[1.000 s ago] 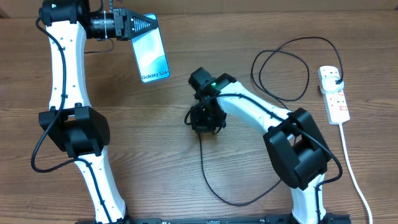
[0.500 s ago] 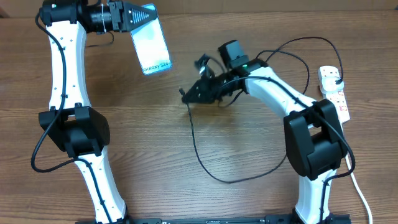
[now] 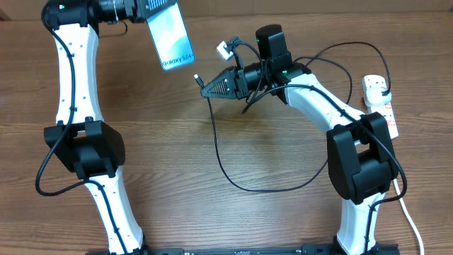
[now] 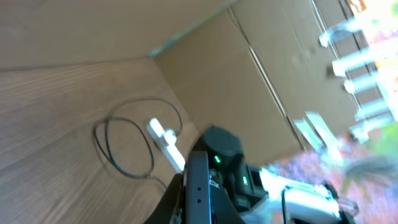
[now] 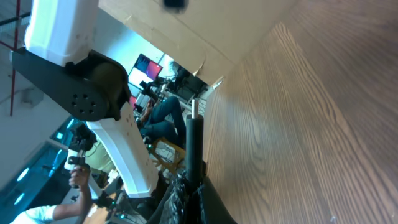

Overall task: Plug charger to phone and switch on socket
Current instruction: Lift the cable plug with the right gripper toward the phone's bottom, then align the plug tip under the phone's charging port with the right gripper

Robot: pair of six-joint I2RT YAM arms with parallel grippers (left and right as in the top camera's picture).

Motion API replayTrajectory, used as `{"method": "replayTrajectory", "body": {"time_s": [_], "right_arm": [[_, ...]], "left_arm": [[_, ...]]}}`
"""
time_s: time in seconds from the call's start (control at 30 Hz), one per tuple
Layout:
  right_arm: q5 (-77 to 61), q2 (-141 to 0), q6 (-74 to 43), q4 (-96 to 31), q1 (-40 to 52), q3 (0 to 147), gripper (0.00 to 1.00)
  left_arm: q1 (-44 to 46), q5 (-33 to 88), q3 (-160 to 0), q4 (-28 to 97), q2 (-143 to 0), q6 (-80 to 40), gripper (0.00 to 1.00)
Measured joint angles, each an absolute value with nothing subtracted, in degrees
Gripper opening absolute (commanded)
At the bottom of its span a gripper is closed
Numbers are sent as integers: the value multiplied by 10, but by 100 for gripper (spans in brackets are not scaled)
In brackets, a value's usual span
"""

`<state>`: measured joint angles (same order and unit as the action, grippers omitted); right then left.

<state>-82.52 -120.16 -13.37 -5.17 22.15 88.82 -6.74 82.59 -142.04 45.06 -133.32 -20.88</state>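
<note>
The phone (image 3: 171, 41), its light blue screen facing up, hangs tilted above the far left of the table with my left gripper (image 3: 157, 10) shut on its top end. In the left wrist view the phone's dark edge (image 4: 198, 186) shows between the fingers. My right gripper (image 3: 209, 87) points left and is shut on the charger's plug tip (image 3: 199, 79), a short way right of and below the phone. In the right wrist view the black plug barrel (image 5: 194, 146) sticks out past the jaws. The thin black cable (image 3: 233, 180) loops over the table to the socket (image 3: 380, 106).
The socket's white cord (image 3: 400, 191) runs down the right edge of the table. A cardboard wall (image 4: 249, 81) stands behind the table. The cable makes a large loop (image 3: 318, 78) next to the socket. Both arm bases stand at the near edge.
My right gripper has risen from the table's middle and swung up and left with the plug tip, now pointing at the phone. The phone has shifted slightly up and back.
</note>
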Motion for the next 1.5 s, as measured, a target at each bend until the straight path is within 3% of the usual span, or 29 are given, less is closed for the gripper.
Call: {"method": "replayTrajectory", "body": {"time_s": [0.33,0.67,1.5], "right_arm": [[-813,-1202,-247,104,221,888,4],[-774,-1202,-445,274,221,888,4],[-739,-1202,-510,284,221,888,4]], "left_arm": [[-60,766,-1420,342,-1334,-397,4],[-44,743,-1420,333,-1334,-438,4],[-47,748,-1420,291,-1334,-451,4]]}}
